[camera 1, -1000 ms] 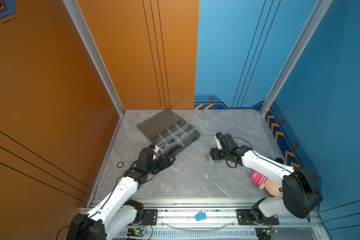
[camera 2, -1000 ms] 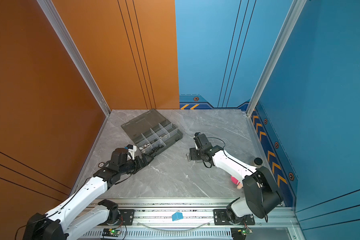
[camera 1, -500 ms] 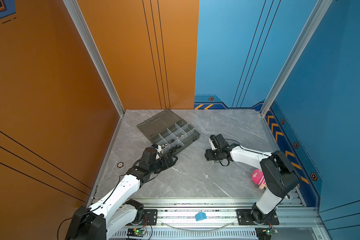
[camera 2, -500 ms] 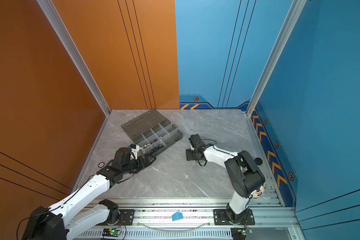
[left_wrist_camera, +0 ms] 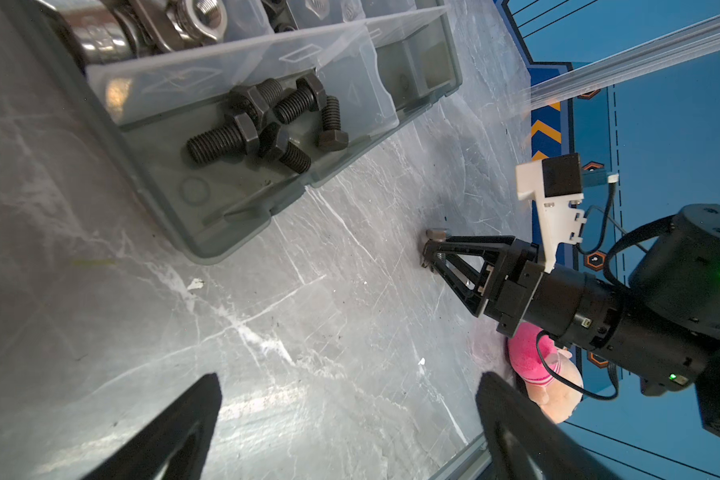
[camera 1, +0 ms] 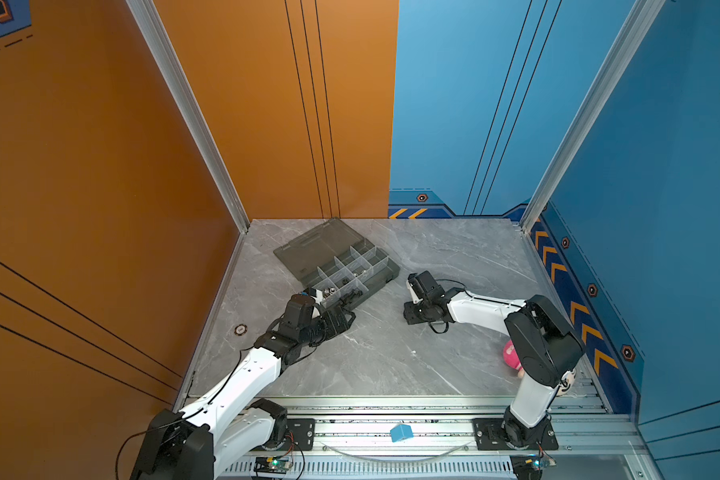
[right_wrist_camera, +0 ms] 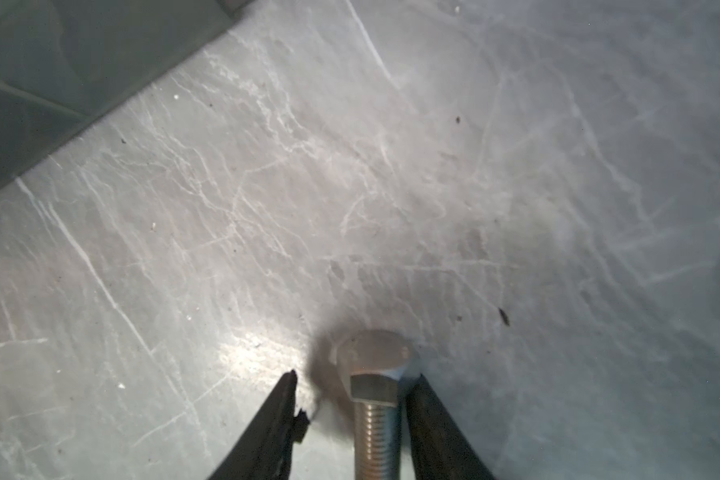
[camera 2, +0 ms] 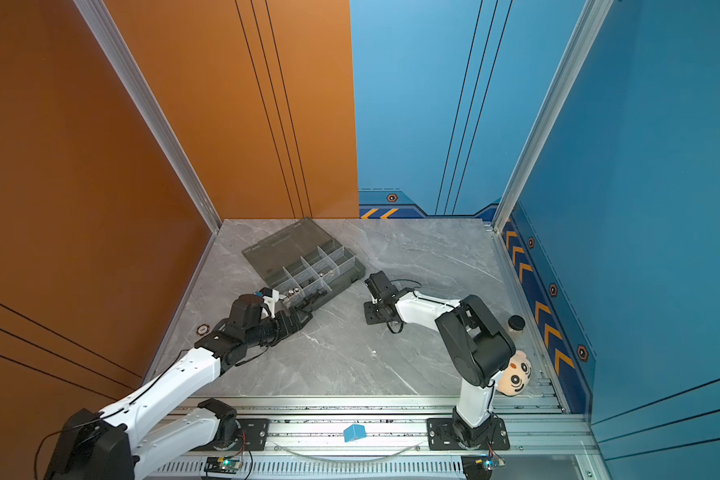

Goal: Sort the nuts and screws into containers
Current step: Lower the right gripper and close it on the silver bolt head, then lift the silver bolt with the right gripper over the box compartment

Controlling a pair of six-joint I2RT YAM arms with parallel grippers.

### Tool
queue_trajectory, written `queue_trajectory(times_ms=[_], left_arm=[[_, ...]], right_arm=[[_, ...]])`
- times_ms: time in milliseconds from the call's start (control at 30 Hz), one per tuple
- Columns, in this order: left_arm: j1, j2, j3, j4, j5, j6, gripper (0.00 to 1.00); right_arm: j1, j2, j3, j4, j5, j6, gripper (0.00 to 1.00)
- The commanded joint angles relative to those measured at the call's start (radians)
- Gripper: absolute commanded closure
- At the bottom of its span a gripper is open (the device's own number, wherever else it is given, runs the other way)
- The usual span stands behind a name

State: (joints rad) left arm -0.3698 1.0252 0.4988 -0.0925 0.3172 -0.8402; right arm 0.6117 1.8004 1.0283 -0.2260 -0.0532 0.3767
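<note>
Left hand: the left hand (left_wrist_camera: pixel 350 378) is wide open with nothing in it. It hangs low over the desk (camera 1: pixel 391 357), just beside the near corner of the box (camera 1: pixel 381 280).

Right hand: the right hand (right_wrist_camera: pixel 355 378) is down at the desk with its two fingers on each side of a silver screw (right_wrist_camera: pixel 375 415). One finger touches the screw. The other finger has a little gap, so the screw is not squeezed yet.

Silver screw: it lies flat on the desk, to the right of the box and apart from it. Its six-sided head points away from the right hand.

Box: it is grey and see-through, with its lid (camera 1: pixel 314 243) lying open and flat behind it.

Black screws: five black screws (left_wrist_camera: pixel 267 124) lie in a heap in the corner part of the box nearest the left hand.

Silver nuts: shiny silver nuts (left_wrist_camera: pixel 192 16) sit in the part next to that one.

Other things: a soft toy (camera 2: pixel 516 374) and a little bottle (camera 2: pixel 515 324) are at the right edge of the desk.
</note>
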Motion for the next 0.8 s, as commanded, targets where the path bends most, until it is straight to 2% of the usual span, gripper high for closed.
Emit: queue_trajectory(times_ms=[0, 67, 233, 367, 567, 767], left_arm=[[-0.008, 0.001, 0.018, 0.018, -0.014, -0.007, 0.02], [-0.006, -0.002, 0.016, 0.018, -0.015, -0.005, 0.02], [-0.001, -0.011, 0.008, 0.017, -0.012, -0.005, 0.02], [0.005, -0.022, 0.001, 0.017, -0.01, -0.005, 0.02], [0.014, -0.037, -0.005, 0.012, -0.005, -0.005, 0.02], [0.024, -0.056, -0.013, 0.005, -0.003, -0.003, 0.02]], right_arm=[[0.018, 0.037, 0.024, -0.05, 0.043, -0.004, 0.61], [0.025, 0.048, 0.028, -0.058, 0.053, -0.004, 0.67], [0.03, 0.063, 0.041, -0.07, 0.059, -0.015, 0.88], [0.023, 0.049, 0.041, -0.061, 0.042, -0.025, 0.98], [-0.016, -0.02, 0.02, 0.035, -0.094, -0.046, 1.0], [-0.042, -0.068, 0.102, 0.06, -0.218, -0.16, 1.0]])
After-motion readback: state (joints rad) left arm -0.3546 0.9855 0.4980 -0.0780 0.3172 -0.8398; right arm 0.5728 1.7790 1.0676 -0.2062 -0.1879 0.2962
